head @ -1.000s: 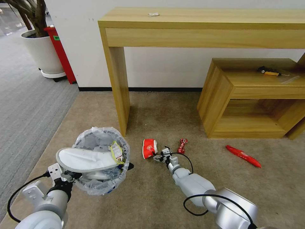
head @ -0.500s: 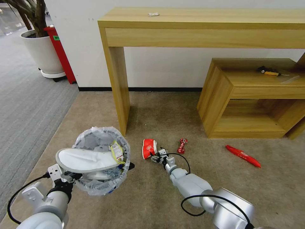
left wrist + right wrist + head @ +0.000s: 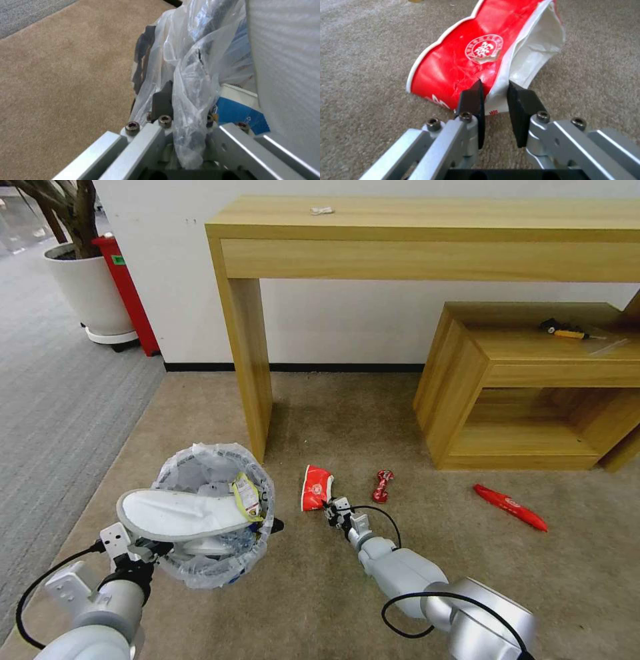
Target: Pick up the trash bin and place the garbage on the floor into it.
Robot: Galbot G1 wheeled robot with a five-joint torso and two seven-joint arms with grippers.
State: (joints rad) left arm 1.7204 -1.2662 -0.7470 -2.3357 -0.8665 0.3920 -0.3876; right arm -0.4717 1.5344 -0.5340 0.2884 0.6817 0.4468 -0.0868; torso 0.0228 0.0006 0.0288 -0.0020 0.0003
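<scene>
I have the right tool (image 3: 495, 96) down at the floor (image 3: 320, 593), its two dark pads (image 3: 471, 100) drawn narrow on the torn edge of the crushed red paper cup (image 3: 466, 60). The cup lies on the beige carpet just in front of the wooden bench's leg (image 3: 250, 360), beside the trash bin (image 3: 212, 513) and near a small twisted red wrapper (image 3: 382, 485). The gap between the pads is small, and only a thin flap of cup wall sits in it, so I judge the hold to be shallow.

To do this step well, I would make sure the pads bite onto both layers of the wall before raising the arm, lift slowly, and carry the cup over the bin's open side, not over the white slipper (image 3: 180, 513) that lies across the rim.

My left tool (image 3: 173, 110) is clamped on the bin's rim through the crinkly clear liner (image 3: 186, 75), holding the bin just off to the left of the cup.

The right wrist view gives me the pad contact and the tear in the cup, which the head view cannot resolve. The head view gives me the layout: the bin already well filled, a long red wrapper (image 3: 510, 507) farther right near the low wooden shelf unit (image 3: 467, 380), and the clearance between both arms. The left wrist view adds a blue-white carton (image 3: 240, 112) inside the liner.
</scene>
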